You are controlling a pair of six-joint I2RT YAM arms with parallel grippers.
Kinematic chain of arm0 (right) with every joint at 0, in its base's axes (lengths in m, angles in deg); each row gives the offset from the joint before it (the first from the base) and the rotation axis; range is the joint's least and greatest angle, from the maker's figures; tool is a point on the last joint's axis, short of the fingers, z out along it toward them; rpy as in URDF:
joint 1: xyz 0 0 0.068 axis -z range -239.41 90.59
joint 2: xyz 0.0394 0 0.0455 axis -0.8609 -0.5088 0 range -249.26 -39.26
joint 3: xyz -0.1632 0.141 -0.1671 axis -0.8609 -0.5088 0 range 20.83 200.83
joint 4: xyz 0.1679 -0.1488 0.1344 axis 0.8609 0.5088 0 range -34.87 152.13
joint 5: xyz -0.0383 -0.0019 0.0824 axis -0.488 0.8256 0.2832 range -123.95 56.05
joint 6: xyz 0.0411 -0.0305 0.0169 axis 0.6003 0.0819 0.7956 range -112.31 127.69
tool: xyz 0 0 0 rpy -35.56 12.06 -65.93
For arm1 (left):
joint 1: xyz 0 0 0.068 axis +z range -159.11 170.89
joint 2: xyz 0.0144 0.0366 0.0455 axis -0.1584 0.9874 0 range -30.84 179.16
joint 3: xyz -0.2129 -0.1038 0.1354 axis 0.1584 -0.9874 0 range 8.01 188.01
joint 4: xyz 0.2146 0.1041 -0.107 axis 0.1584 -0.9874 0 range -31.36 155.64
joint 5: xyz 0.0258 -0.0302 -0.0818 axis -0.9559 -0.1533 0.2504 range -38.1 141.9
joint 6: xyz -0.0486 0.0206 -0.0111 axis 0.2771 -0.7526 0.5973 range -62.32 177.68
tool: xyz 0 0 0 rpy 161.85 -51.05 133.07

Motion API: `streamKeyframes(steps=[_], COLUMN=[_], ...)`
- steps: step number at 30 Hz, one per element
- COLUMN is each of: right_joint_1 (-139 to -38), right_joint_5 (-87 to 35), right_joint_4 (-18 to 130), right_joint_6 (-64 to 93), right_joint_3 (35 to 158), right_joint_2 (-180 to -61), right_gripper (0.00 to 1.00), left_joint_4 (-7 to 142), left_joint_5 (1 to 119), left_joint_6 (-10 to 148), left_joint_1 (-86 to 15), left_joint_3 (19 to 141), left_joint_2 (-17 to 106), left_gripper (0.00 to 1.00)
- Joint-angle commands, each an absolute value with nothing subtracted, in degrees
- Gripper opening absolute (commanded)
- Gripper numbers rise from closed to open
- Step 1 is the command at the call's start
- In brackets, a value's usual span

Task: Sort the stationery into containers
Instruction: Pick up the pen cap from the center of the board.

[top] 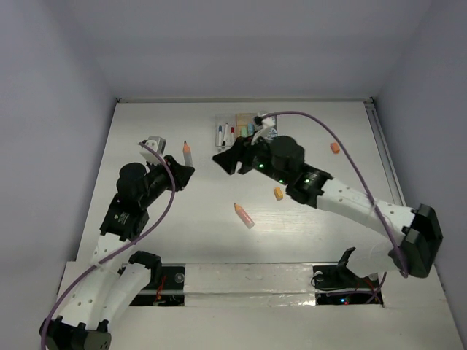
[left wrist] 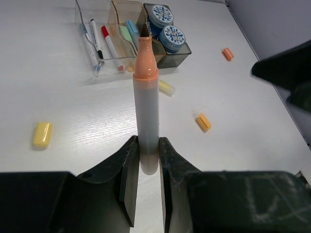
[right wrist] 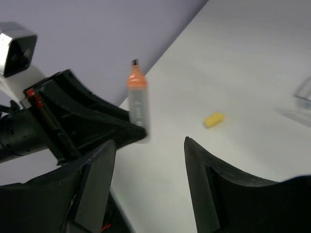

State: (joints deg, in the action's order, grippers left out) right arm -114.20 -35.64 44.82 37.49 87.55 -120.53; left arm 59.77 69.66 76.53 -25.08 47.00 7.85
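My left gripper (left wrist: 148, 143) is shut on the lower end of a stubby marker (left wrist: 147, 111) with a grey-white body and an orange collar, held tip-up above the table. In the top view this marker (top: 187, 154) points toward the back wall. My right gripper (right wrist: 150, 141) is open and empty, facing the held marker (right wrist: 137, 104) from a short way to its right. The containers (left wrist: 127, 14) stand in a row at the back: pens (left wrist: 111, 46) lie in the clear one and blue-white rolls (left wrist: 166, 34) in the dark grey one.
Loose on the table lie a yellow eraser bit (left wrist: 42, 134), a yellow piece (left wrist: 166, 88), two orange bits (top: 278, 193) (top: 335, 148) and a pink-and-yellow marker (top: 244, 215). Walls enclose the table at the left, back and right.
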Motion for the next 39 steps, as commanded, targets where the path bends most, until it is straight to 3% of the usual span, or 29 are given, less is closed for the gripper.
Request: streamKeyframes(steps=[1, 4, 8, 12, 16, 26, 31, 36, 39], right_joint_1=[-105.60, -97.59, -79.48, -64.29, -57.15, -56.51, -55.11, -51.95, -51.94], right_joint_5=[-33.41, -38.59, -38.59, -38.95, -36.76, -47.04, -42.49, -29.77, -28.05], right_joint_4=[50.00, 57.99, 61.72, 63.83, 64.62, 77.10, 82.19, 83.60, 84.21], right_joint_6=[38.01, 38.19, 37.67, 35.48, 33.71, 13.68, 2.97, 1.37, 0.75], right_joint_3=[82.12, 79.29, 73.06, 73.13, 76.55, 100.26, 109.94, 112.68, 113.73], right_joint_2=[-112.41, -109.75, -108.60, -115.78, -124.57, -144.98, -153.50, -157.55, -159.57], right_gripper=[0.64, 0.62, 0.59, 0.59, 0.66, 0.72, 0.74, 0.74, 0.73], left_joint_4=[62.65, 62.56, 62.21, 61.34, 60.37, 59.84, 59.49, 58.87, 58.96], left_joint_5=[69.40, 69.31, 68.87, 67.20, 65.44, 63.77, 62.98, 61.75, 61.57], left_joint_6=[75.44, 75.26, 74.91, 74.47, 73.85, 73.24, 72.97, 72.71, 72.71], left_joint_1=[-24.84, -24.84, -26.77, -28.18, -30.37, -33.89, -35.56, -36.18, -36.71], left_joint_3=[48.09, 48.18, 48.44, 48.62, 48.97, 49.24, 49.41, 49.50, 49.59], left_joint_2=[6.42, 5.72, 4.67, 3.44, 2.38, 1.41, 1.50, 1.32, 1.76], left_gripper=[0.00, 0.00, 0.00, 0.00, 0.00, 0.00, 0.00, 0.00, 0.00])
